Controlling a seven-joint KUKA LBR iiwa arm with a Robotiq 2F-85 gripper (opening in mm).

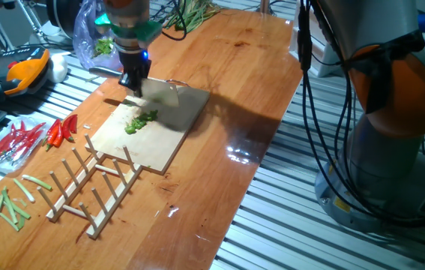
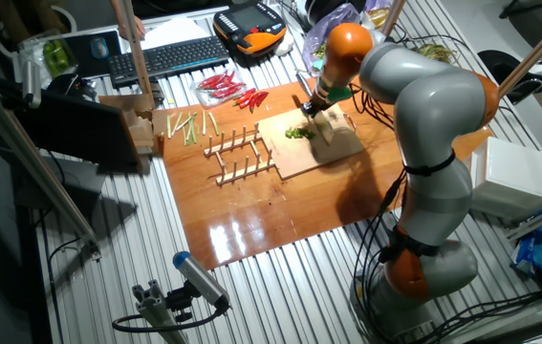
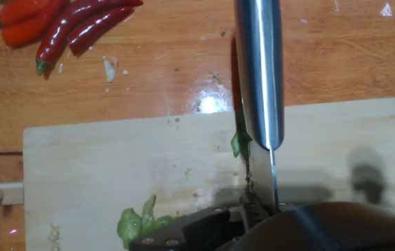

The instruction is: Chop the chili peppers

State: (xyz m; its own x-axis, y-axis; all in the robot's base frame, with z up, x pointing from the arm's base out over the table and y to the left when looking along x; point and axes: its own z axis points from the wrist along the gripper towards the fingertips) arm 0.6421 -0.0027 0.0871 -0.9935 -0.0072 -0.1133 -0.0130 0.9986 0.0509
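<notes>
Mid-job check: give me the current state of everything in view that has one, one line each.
gripper: over the far end of the board, shut on the knife.
knife: held, blade edge down over the board.
chili peppers: already cut, small green bits lying on the board.
cutting board: flat on the table, bits of green on it.
red chilies: whole, uncut, lying off the board.
wooden rack: lying beside the board.

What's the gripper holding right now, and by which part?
The gripper holds a knife by its blade, next to the handle; the blade reaches out over the wooden board. The exact grip point is hidden.
</notes>
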